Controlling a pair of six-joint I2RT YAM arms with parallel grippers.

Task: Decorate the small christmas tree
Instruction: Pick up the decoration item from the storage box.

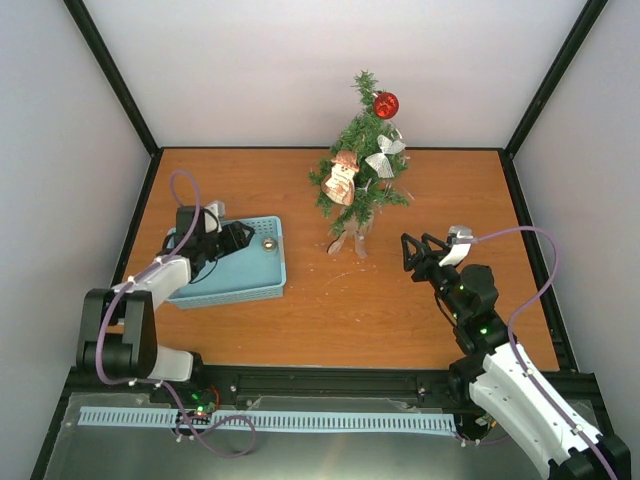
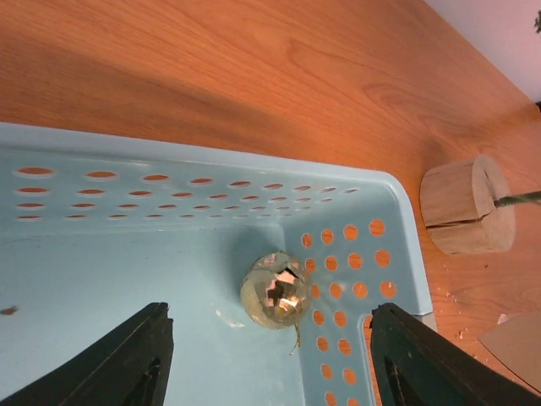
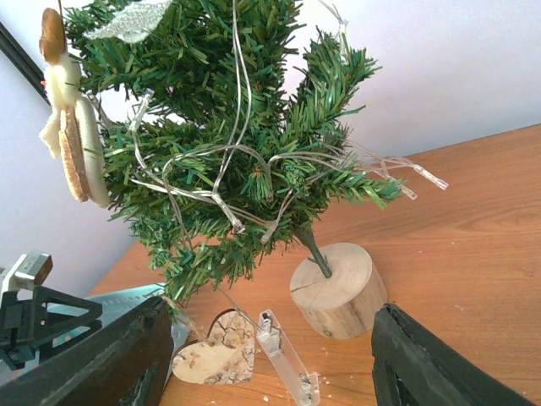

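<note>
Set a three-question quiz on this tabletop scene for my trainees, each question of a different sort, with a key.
1. True or false: the small mirrored ball lies inside the light blue perforated plastic basket.
2. Which ornament hangs nearest the top of the small green bristly christmas tree? A. a shiny red ball; B. a gold star; C. a blue bell.
3. Fill in: the tree's round base is made of ____.
Key: 1 true; 2 A; 3 wood.
</note>
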